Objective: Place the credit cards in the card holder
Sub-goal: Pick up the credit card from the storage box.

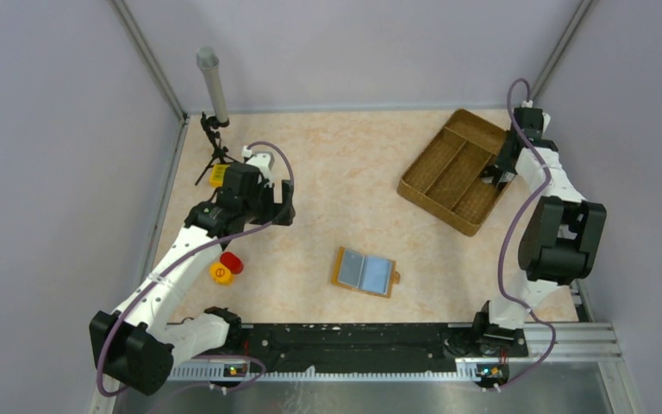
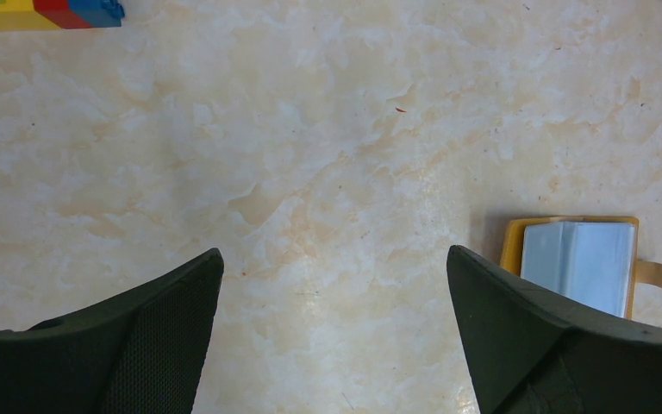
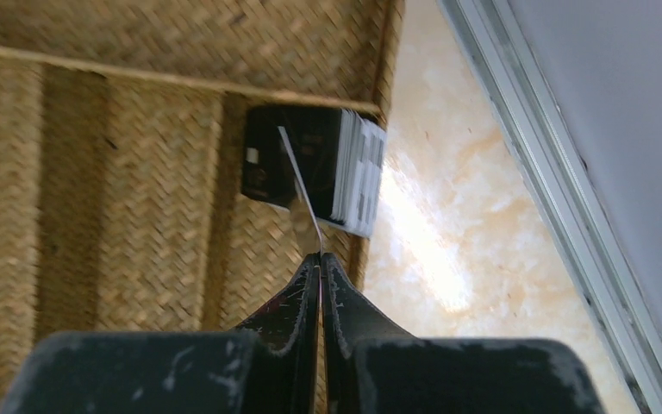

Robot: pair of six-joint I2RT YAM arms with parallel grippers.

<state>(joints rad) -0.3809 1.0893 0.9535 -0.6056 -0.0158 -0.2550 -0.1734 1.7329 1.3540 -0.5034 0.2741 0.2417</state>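
Note:
In the right wrist view my right gripper (image 3: 321,255) is shut on one thin credit card (image 3: 298,185), seen edge-on and rising out of the fingertips. Behind it a stack of dark credit cards (image 3: 263,164) leans in the corner of the woven tray (image 3: 138,216). From above, the right gripper (image 1: 491,177) hangs over the tray's right compartment. The card holder (image 1: 364,272) lies open on the table, orange-tan with pale sleeves. It also shows at the right of the left wrist view (image 2: 577,259). My left gripper (image 2: 334,252) is open over bare table, left of the holder.
The brown woven tray (image 1: 457,168) sits at the back right. A yellow-red-blue toy block (image 2: 43,13) lies near the left arm. A red and yellow piece (image 1: 226,267) lies at the front left. A small tripod with a grey cylinder (image 1: 214,86) stands at the back left.

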